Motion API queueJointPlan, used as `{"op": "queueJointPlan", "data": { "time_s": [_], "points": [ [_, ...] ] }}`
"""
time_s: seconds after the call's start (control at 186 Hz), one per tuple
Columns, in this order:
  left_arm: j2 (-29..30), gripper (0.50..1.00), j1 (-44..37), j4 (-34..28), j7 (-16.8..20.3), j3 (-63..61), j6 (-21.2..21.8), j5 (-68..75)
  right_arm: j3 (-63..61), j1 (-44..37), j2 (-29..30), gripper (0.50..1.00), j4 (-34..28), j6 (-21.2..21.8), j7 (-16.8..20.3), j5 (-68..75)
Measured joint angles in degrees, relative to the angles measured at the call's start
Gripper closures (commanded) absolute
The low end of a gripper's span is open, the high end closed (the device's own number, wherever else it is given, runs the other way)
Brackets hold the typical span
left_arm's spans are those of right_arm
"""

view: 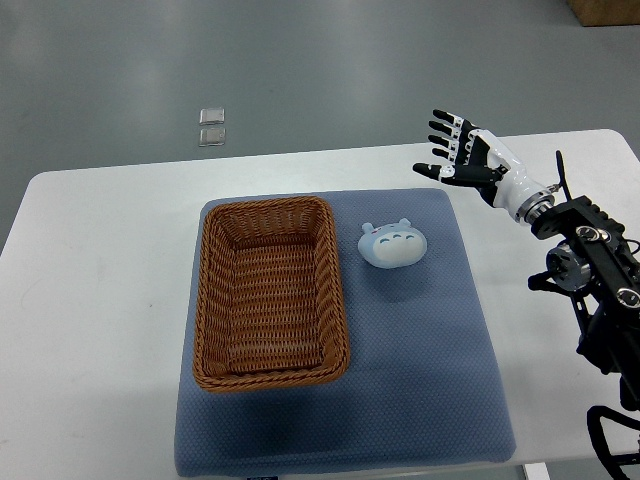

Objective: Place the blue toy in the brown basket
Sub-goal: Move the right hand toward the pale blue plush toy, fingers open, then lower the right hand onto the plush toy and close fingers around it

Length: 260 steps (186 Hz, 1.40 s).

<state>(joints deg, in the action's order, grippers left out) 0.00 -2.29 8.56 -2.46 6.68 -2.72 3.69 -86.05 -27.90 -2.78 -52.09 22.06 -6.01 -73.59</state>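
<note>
A light blue toy (pixel 393 244) with a white face lies on the blue mat (pixel 420 340), just right of the brown wicker basket (pixel 334 270). The basket is rectangular and holds nothing. My right hand (pixel 452 148) is raised over the table's far right part, above and to the right of the toy, apart from it. Its fingers are spread and hold nothing. The left arm does not show.
The mat lies on a white table (pixel 90 300). My right arm's black frame (pixel 595 290) fills the right edge. Two small clear packets (pixel 211 126) lie on the grey floor beyond the table. A brown box corner (pixel 605 10) shows top right.
</note>
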Motion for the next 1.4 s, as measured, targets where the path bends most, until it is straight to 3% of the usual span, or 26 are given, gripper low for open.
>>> {"op": "queueJointPlan", "data": {
  "time_s": [0.216, 0.442, 0.868, 1.148, 1.402],
  "points": [
    [0.0, 0.5, 0.0, 0.0, 0.0, 0.0, 0.0, 0.0, 5.0, -1.6, -3.5, 0.56, -0.6, 1.3, -0.3, -3.0],
    [0.0, 0.5, 0.0, 0.0, 0.0, 0.0, 0.0, 0.0, 10.9, -3.6, -6.8, 0.56, -1.2, 2.0, -3.2, -12.2],
    [0.0, 0.5, 0.0, 0.0, 0.0, 0.0, 0.0, 0.0, 20.5, -5.6, -13.6, 0.56, -7.7, 8.5, -6.3, -20.8],
    [0.0, 0.5, 0.0, 0.0, 0.0, 0.0, 0.0, 0.0, 27.2, -5.6, -13.9, 0.562, -8.7, 7.8, -6.9, -33.3],
    [0.0, 0.5, 0.0, 0.0, 0.0, 0.0, 0.0, 0.0, 28.1, -6.0, -13.0, 0.581, -7.8, 5.5, -6.8, -35.9]
  ]
}}
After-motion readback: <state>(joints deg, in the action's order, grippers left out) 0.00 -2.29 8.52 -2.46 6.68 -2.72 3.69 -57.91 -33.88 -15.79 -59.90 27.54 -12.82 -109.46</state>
